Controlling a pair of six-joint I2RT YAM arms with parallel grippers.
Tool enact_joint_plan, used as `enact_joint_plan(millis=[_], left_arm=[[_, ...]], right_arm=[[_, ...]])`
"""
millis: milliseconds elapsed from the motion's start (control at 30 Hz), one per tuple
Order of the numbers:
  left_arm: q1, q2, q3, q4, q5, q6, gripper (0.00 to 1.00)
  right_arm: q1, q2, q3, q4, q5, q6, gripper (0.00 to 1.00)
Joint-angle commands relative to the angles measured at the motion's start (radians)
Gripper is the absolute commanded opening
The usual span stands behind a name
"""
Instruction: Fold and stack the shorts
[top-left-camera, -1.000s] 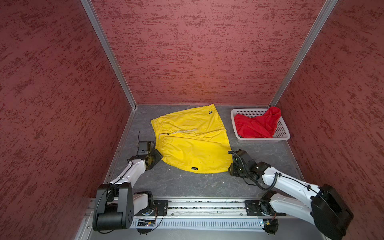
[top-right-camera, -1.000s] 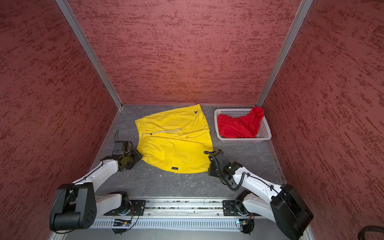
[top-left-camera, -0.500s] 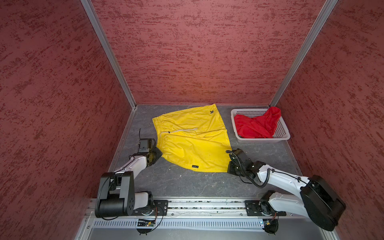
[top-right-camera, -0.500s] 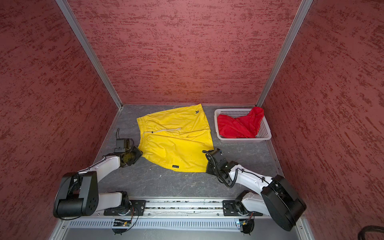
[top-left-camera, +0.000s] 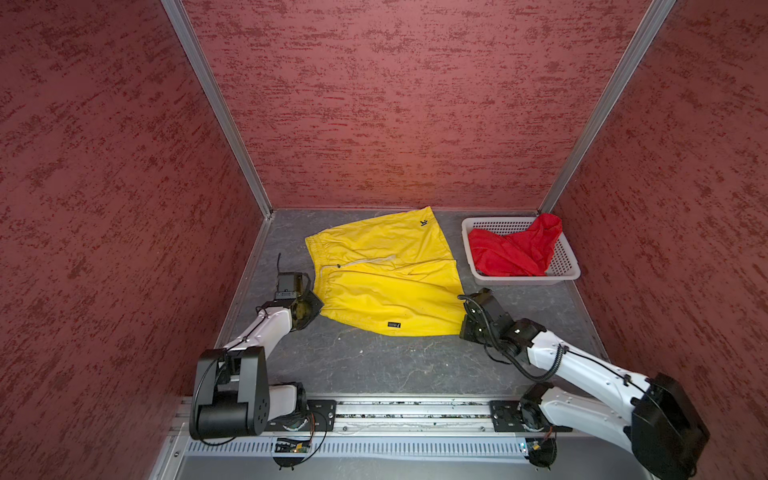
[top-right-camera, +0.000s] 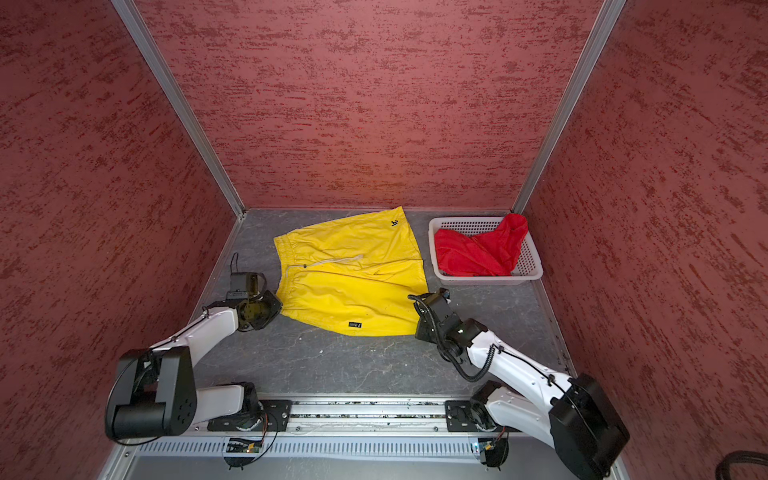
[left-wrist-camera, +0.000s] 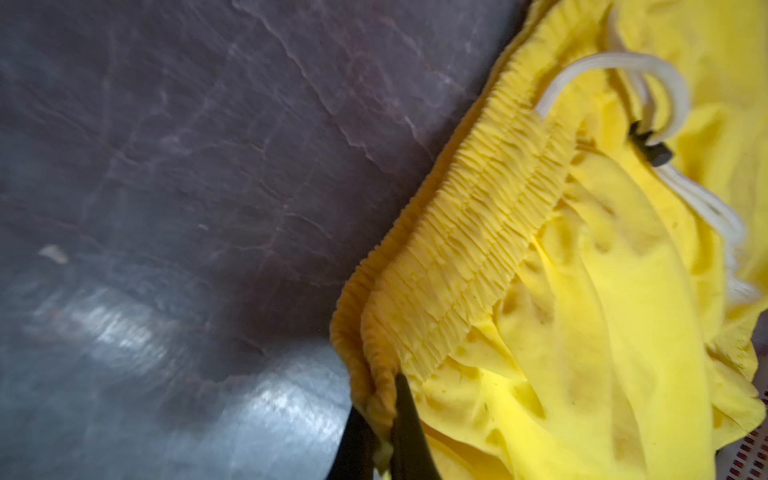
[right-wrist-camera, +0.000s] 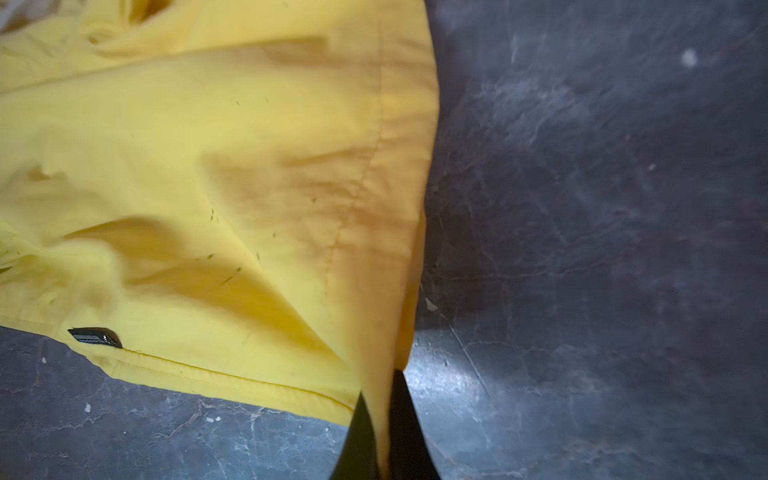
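Your left arm (top-left-camera: 266, 332) and right arm (top-left-camera: 582, 370), white shells, black joint housings, black cables looped alongside, slim black tapered fingers (left-wrist-camera: 407, 432), black mounts on your near silver rail (top-left-camera: 415, 409).

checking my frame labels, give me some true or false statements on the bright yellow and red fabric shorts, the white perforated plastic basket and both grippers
The left gripper is shut on the gathered waistband of the bright yellow fabric shorts. True.
The right gripper is open and empty. False: it is shut on the yellow shorts' hem corner.
The bright red fabric shorts lie in the white perforated plastic basket. True.
The yellow shorts are folded on the red ones. False: they lie spread on the grey table beside the basket.
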Motion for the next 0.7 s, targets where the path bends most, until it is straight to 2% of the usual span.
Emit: enact_joint_plan(millis=[0,200,400,533,667], left_arm=[[0.01,-0.124,0.092,-0.155,-0.031,0.052,0.0],[0.005,-0.291,0.218,-0.324,-0.066,0.072,0.0],[0.006,-0.335,0.325,-0.401,-0.067,0.081,0.0],[0.021,-0.319,0.357,-0.399,-0.077,0.092,0.0],[0.064,-0.283,0.368,-0.365,-0.047,0.092,0.0]], right_arm=[[-0.002,-0.056,0.12,-0.141,0.146,-0.037,0.0],[-0.002,-0.099,0.3,-0.252,0.21,-0.07,0.0],[0.006,-0.085,0.431,-0.289,0.217,-0.103,0.0],[0.006,-0.009,0.544,-0.27,0.266,-0.174,0.0],[0.004,0.14,0.695,-0.22,0.308,-0.275,0.0]])
